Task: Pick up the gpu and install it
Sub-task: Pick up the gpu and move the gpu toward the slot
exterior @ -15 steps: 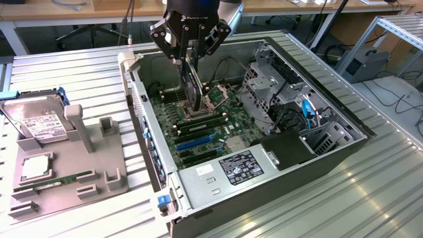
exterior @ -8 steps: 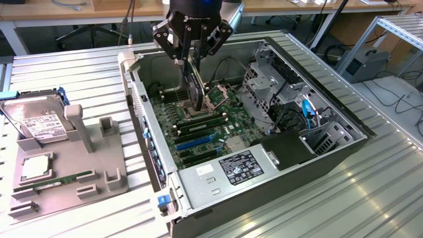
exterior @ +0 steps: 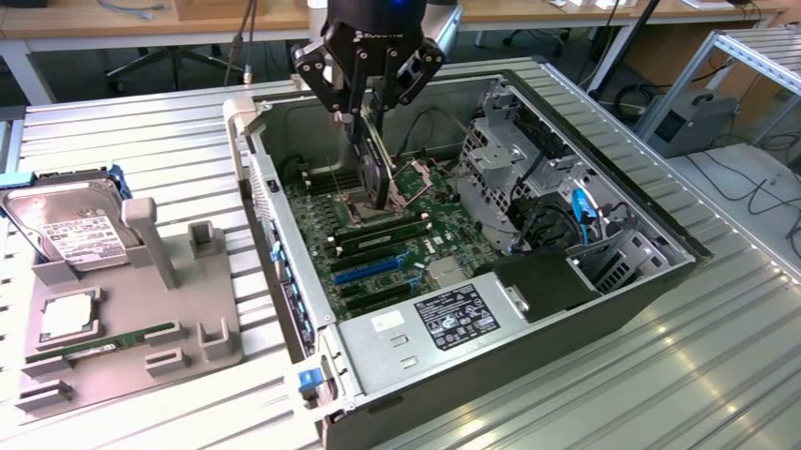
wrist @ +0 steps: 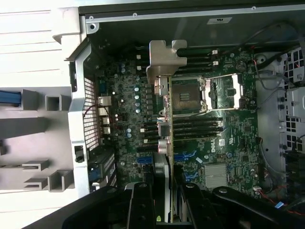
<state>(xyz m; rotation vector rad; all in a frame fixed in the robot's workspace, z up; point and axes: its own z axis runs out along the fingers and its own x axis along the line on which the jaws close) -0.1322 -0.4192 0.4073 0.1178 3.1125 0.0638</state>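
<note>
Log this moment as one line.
hand: shut on gpu | gpu: held on edge above motherboard, inside open case | installed: not yet

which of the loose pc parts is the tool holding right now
The green gpu card with the silver bracket, held in the tool over the open case; the silver hard drive and thin green RAM stick sit on the grey tray.

Ribbed metal table (exterior: 701,375), matt plastic holder (exterior: 138,370), gpu (wrist: 167,102) with silvery metal bracket (wrist: 164,59).
</note>
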